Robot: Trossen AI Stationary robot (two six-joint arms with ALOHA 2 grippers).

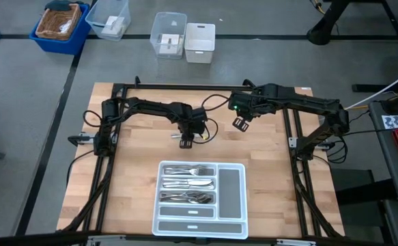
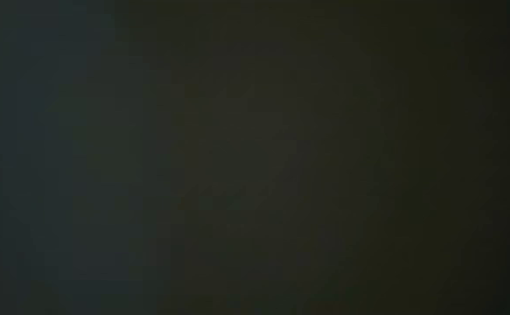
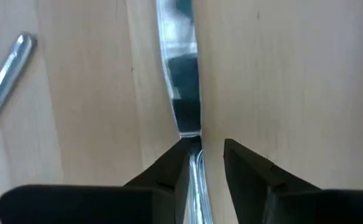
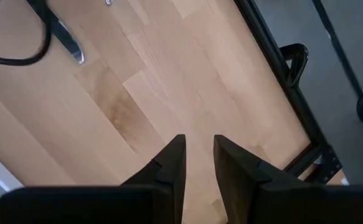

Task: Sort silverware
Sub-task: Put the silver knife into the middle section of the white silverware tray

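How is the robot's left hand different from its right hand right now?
The left hand is over a knife lying on the table, with the knife's handle between its parted fingers; the right hand has only bare wood in front of it and holds nothing. The left hand is nearer the white tray, and the right hand is farther back. Both are dark, with two fingers.

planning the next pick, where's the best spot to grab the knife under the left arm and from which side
Grip the knife on its narrow handle, just behind the blade, coming straight down from above. It lies flat on the table, so only its thin edges offer purchase; the left gripper already straddles that neck, jaws apart.
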